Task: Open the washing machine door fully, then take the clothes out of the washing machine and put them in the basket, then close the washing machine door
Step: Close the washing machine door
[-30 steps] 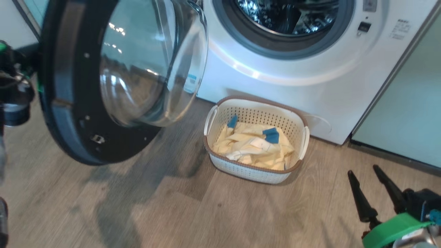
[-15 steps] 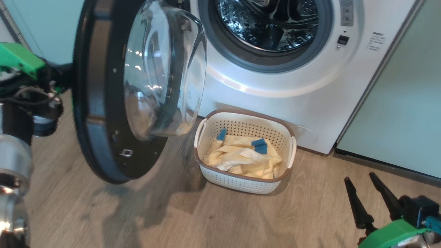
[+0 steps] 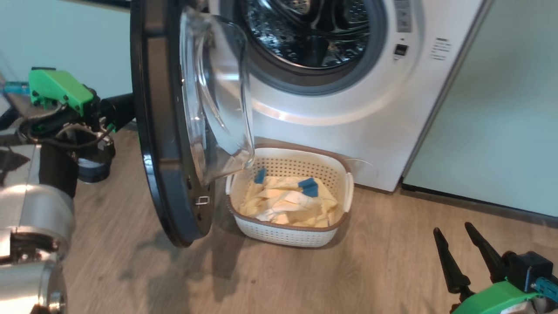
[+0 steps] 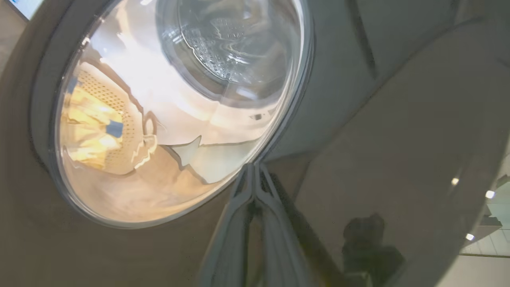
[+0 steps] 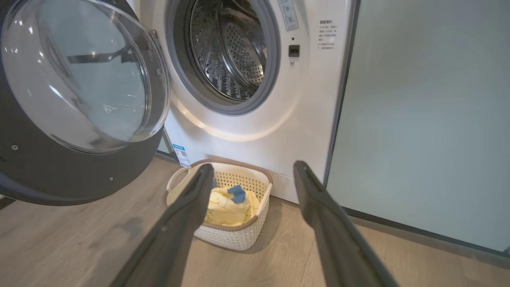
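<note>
- Though the head camera has turned and the whole scene has slid left in it, the washing machine door (image 3: pixel 148 131) has itself swung towards the washing machine (image 3: pixel 348 131). A second ago its inner face was turned broadly to the camera; now it stands nearly edge-on, its glass bowl overlapping the basket's left rim in that view.
- The left arm (image 3: pixel 56 89), a second ago barely inside the left edge, now shows its green bracket and dark wrist reaching behind the door's black frame.
- The basket (image 3: pixel 348 192) stands on the wooden floor (image 3: pixel 348 279) just in front of the machine, as before, with the clothes (image 3: pixel 287 205) heaped inside it.
- The right gripper (image 3: pixel 453 231) hangs at the lower right as before, well apart from the basket, its two fingers spread with nothing between them.
- From behind the door, the left wrist view adds the left gripper (image 4: pixel 254 169). Its fingers are closed together, tips against the glossy outer face just beside the window's edge, with basket and clothes seen warped through the glass.
- The right wrist view adds a blue label sticker (image 5: pixel 182 153) low on the machine's front, just left of the basket.
</note>
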You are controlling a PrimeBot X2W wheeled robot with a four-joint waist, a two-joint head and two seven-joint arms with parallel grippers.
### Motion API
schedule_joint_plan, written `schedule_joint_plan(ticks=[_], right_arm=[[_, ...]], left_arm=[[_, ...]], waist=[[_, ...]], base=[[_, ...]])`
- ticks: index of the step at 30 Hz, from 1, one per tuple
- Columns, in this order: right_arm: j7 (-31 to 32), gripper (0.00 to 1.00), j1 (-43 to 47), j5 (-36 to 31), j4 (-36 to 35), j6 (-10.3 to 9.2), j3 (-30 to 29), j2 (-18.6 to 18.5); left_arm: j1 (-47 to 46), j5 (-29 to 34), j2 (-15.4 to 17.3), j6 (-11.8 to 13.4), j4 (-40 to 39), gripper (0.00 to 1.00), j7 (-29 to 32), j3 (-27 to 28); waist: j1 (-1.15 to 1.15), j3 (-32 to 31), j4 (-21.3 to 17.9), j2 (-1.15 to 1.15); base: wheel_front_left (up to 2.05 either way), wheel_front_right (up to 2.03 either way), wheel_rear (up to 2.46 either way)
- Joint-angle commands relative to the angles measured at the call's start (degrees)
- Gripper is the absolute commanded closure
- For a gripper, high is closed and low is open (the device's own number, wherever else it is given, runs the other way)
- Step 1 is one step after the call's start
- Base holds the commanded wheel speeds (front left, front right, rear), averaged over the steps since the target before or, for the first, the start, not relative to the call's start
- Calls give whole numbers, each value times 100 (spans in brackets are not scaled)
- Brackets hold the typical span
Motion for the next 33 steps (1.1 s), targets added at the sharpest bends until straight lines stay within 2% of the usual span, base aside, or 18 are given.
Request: schedule_joint_plan(ticks=[1, 21, 33], right_arm=[[-56, 0, -136, -48, -184, 25, 69, -40], [-56, 0, -118, -64, -281, 25, -48, -163], [-56, 0, -147, -55, -283, 25, 0, -236]], left_arm=[[-127, -56, 174, -19, -264, 100, -33, 165], [575, -437, -151, -41, -885, 100, -264, 534], [711, -496, -278, -44, -1094, 100, -491, 647]], waist=[[0, -11, -128, 0], [0, -22, -1533, 0], [0, 34, -2168, 0]], base=[[0, 0, 0], [0, 0, 0], [0, 0, 0]])
